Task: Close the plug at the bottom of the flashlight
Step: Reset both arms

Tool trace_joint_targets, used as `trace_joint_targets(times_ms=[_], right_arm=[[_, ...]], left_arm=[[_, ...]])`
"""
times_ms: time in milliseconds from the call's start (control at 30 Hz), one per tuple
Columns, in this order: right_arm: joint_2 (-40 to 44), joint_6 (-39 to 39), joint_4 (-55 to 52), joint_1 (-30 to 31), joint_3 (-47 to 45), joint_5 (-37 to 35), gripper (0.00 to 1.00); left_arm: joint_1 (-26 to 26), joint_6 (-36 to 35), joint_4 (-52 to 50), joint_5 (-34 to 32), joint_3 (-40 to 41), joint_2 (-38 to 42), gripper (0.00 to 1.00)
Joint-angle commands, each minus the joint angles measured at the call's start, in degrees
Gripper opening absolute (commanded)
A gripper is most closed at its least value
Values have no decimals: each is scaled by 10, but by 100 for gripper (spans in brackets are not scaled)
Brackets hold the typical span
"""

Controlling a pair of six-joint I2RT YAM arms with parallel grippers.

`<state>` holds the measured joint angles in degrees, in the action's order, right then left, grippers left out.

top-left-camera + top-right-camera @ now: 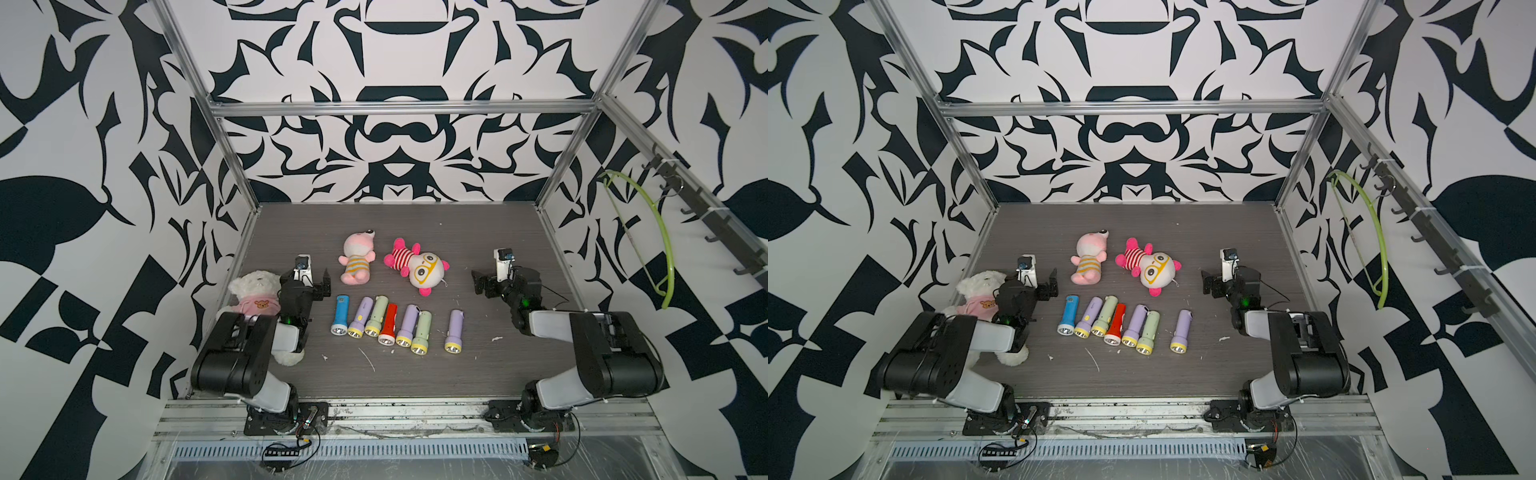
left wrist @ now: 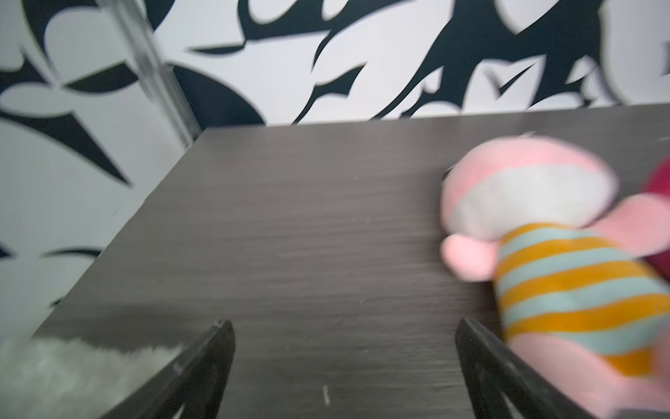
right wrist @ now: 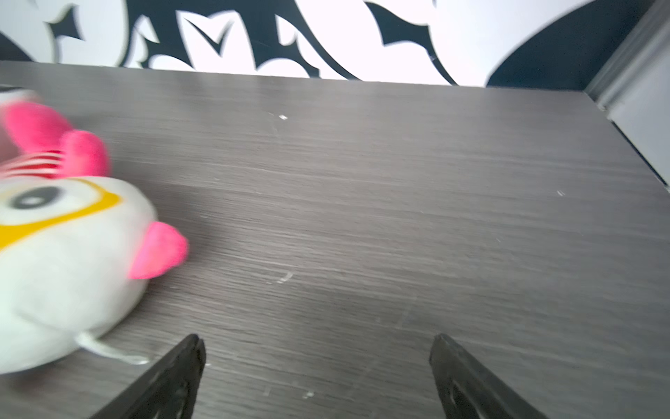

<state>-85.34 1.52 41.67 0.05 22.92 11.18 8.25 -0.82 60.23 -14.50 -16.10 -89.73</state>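
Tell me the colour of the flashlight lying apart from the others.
Purple flashlight, yellow rim; clearest in a top view.

The grey tabletop (image 1: 415, 374) carries seven flashlights (image 1: 387, 319) at frame centre (lenses toward the bottom edge), three plush toys (image 1: 357, 266) above and left.

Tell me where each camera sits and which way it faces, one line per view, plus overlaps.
Top views: high overhead at the arms' end, looking down at the grey wood-grain table; left arm, left claw, right arm, right claw show.
Left wrist: on the left arm, facing the back wall; open fingers, pink plush toy in striped shirt.
Right wrist: on the right arm, facing likewise; open fingers, white-headed plush toy with yellow glasses.
Shared: both toys lie in both top views too.
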Motion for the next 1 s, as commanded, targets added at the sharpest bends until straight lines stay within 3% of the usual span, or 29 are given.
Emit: trace_joint_targets(times_ms=[0, 67, 100, 133, 167, 300, 367, 967], right_arm=[[44, 20, -2, 18, -17, -13, 100], [-34, 3, 62, 23, -8, -73, 100], [-40, -10, 87, 9, -13, -69, 100], [-17, -15, 41, 3, -10, -62, 100], [-34, -14, 56, 1, -6, -63, 100], [-26, -15, 48, 4, -8, -62, 100], [-29, -15, 52, 5, -9, -63, 100], [-28, -16, 50, 4, -8, -62, 100]], left_arm=[[4, 20, 18, -72, 17, 44, 99], [-12, 22, 83, -69, 15, -12, 99], [-10, 10, 50, -87, -19, -31, 99], [-12, 24, -48, -81, -44, -3, 100], [-36, 54, -102, -28, -45, 33, 99], [-50, 54, -32, 0, -32, 3, 99], [-51, 42, -105, 22, -59, 13, 99], [-61, 47, -98, 46, -61, 7, 99]])
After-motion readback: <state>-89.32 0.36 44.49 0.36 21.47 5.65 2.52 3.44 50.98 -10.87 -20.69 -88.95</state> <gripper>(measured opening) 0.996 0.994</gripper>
